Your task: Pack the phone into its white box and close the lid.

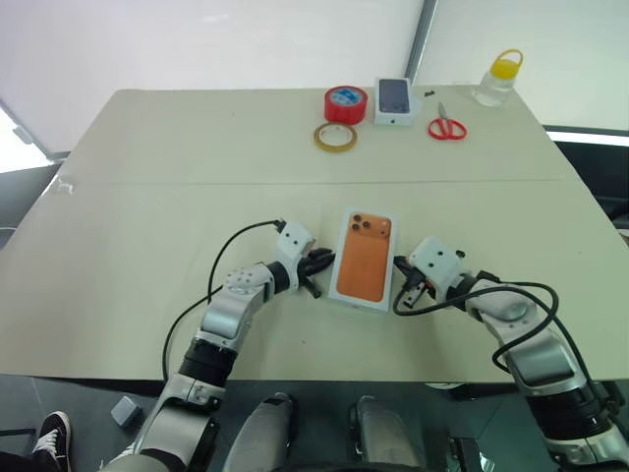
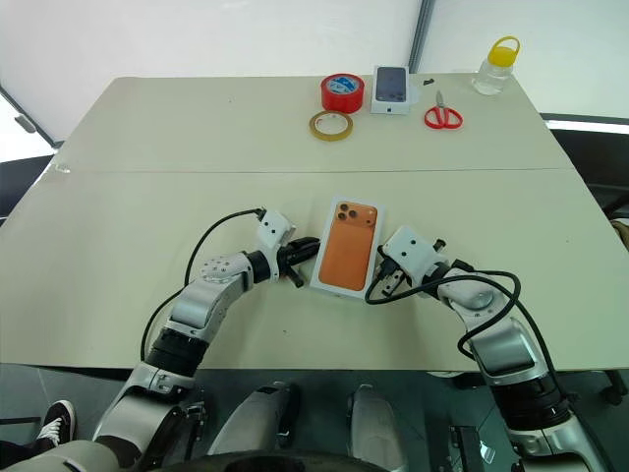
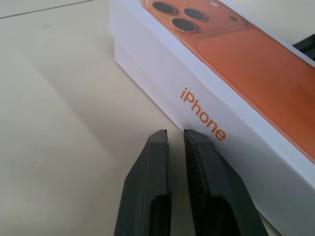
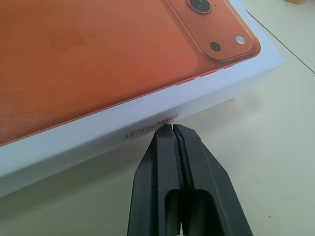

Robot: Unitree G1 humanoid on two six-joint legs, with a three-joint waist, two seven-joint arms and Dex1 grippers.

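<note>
Beige table [image 1: 147, 197], two panels joined by a seam, against a pale backdrop.

Item: white box [image 1: 363, 260], shallow, rectangular, lid on. Lies flat near the table's front edge, between the two grippers. Lid top carries an orange phone picture, rounded corners, with a cluster of dark lenses at the far corner. Long side walls are white, each printed "iPhone" in orange lettering. No separate phone can be told apart from the printed lid.

Left gripper [image 1: 321, 267]: at the box's left long side, tips just beside the wall; contact cannot be told. Fingers [image 3: 199, 167] nearly together, a thin gap between them, nothing held.

Right gripper [image 1: 399, 278]: at the box's right long side, tips at the lettered wall. Fingers [image 4: 197, 167] pressed together, nothing between them.

Far edge of table, well apart from the box:
- red tape roll [image 1: 345, 103]
- yellowish tape ring [image 1: 335, 137], just in front of the red roll
- small box [image 1: 394, 101] with a dark phone picture on top
- red scissors [image 1: 446, 125]
- clear bottle [image 1: 497, 78], yellow cap
</note>
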